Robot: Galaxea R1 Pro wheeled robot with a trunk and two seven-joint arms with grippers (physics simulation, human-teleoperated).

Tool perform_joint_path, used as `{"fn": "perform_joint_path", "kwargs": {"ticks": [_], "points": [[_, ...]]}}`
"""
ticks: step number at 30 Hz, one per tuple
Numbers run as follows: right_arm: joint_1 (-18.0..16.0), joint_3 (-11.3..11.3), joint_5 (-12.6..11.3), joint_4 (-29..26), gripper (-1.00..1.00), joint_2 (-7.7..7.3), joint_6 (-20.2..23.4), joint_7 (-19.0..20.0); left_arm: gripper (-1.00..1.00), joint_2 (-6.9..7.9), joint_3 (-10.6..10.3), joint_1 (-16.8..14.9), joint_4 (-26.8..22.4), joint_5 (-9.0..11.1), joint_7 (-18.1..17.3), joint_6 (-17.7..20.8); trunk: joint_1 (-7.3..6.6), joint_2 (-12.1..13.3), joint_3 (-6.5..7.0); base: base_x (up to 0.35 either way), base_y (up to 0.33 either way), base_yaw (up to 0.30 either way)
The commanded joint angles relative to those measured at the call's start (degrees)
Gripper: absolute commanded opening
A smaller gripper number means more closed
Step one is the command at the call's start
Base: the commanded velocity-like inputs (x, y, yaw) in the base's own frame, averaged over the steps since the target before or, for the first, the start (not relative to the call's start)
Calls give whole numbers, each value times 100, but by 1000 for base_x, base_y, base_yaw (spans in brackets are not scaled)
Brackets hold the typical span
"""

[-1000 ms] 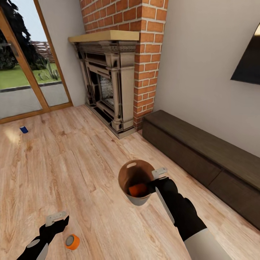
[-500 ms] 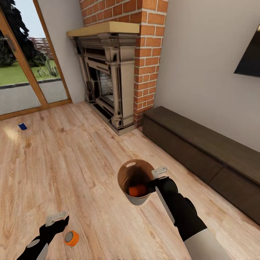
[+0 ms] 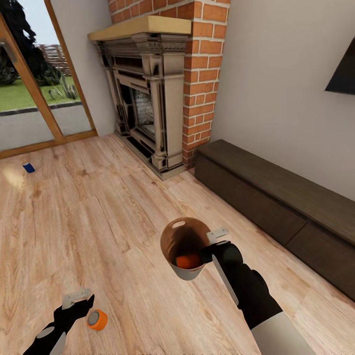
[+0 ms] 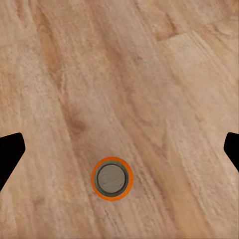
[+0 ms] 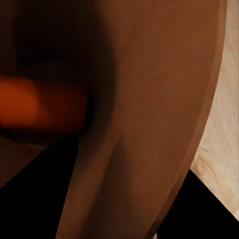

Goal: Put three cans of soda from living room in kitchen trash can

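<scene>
My left claw (image 3: 79, 300) hangs wide open, lower left of frame, orange can (image 3: 97, 319) upright on the floor just beside it. Right claw (image 3: 213, 245) grips the trash can (image 3: 173, 235) rim, another orange can (image 3: 188, 261) inside. Blue can (image 3: 28, 167) lies far left.

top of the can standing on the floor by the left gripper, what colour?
Grey metal top, ringed by the bright orange body of the can. Clearest in the left wrist view.

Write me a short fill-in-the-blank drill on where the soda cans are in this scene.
1. The right hand holds the bin, which has one ____ can inside.
2. The can beside the left hand stands on the ____.
3. The far can by the glass doors is ____.

Missing words: orange; floor; blue
</scene>
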Motion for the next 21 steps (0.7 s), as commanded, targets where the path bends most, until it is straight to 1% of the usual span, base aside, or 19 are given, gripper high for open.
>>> {"fn": "perform_joint_path", "kwargs": {"ticks": [1, 21], "points": [[-3, 1, -27, -4, -100, 1, -4, 9, 100, 0, 0, 0, 1, 0, 0, 0, -1, 0, -9, 0, 0, 0], [-3, 5, -33, -6, -100, 1, -4, 9, 100, 0, 0, 0, 1, 0, 0, -1, -1, 0, -190, 0, 0, 0]]}}
